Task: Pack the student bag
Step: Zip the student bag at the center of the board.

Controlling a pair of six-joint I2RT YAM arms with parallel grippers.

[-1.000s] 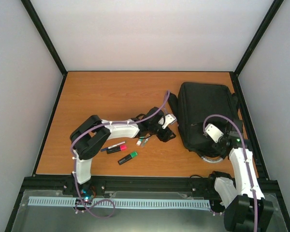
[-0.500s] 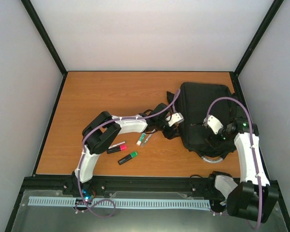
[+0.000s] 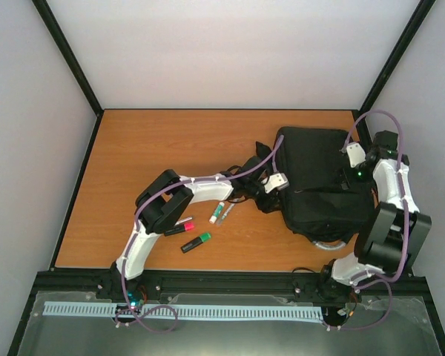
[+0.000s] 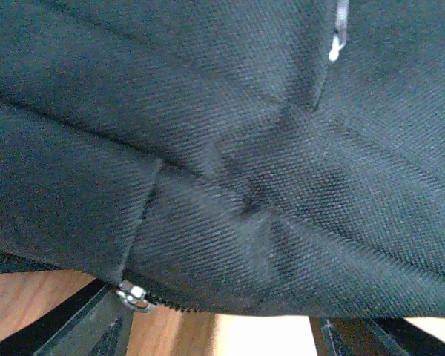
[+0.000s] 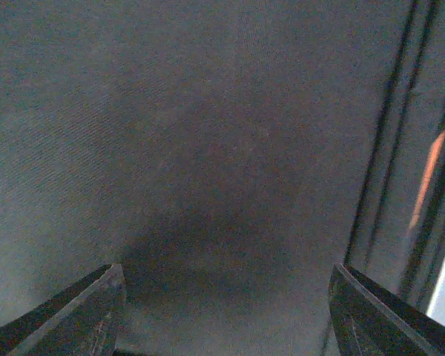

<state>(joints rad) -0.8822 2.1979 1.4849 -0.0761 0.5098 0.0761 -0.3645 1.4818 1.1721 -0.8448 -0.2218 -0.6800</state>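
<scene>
Student bag (image 3: 319, 182): black fabric backpack, lying flat at the right side of the table (image 3: 170, 148); whether any pocket is open cannot be told. Left gripper (image 4: 222, 326): jaws apart at the bag's left edge, a zip end (image 4: 133, 295) just above one finger, nothing gripped. Right gripper (image 5: 226, 278): jaws apart, close over plain cloth near the bag's far right side, holding nothing. Loose stock: pink-capped marker (image 3: 179, 228) and green-capped marker (image 3: 196, 242), on the table left of the bag. Step in hand, judged: opening the bag. Recommended handling: close on the zip pull, not slack cloth, and steady the bag with the other gripper against sliding.
</scene>
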